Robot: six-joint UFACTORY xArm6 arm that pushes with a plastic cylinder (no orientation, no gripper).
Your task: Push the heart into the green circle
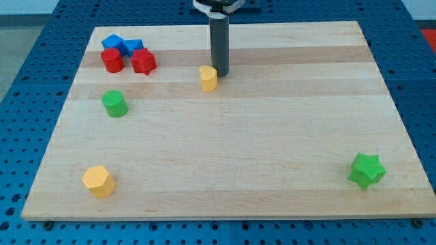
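Yellow heart [208, 78]: upper-middle tabletop [225, 163] | my tip [220, 73]: just beside its right (contact uncertain) | hand: none fitted, rod only | green circle [114, 103]: well apart, view's left | progress: push pending.

The yellow heart [208, 77] is lying flat in the far middle part of the bench [238, 156]. The green circle [114, 103], a short cylinder, is standing upright well apart from it, to the left and a little nearer.
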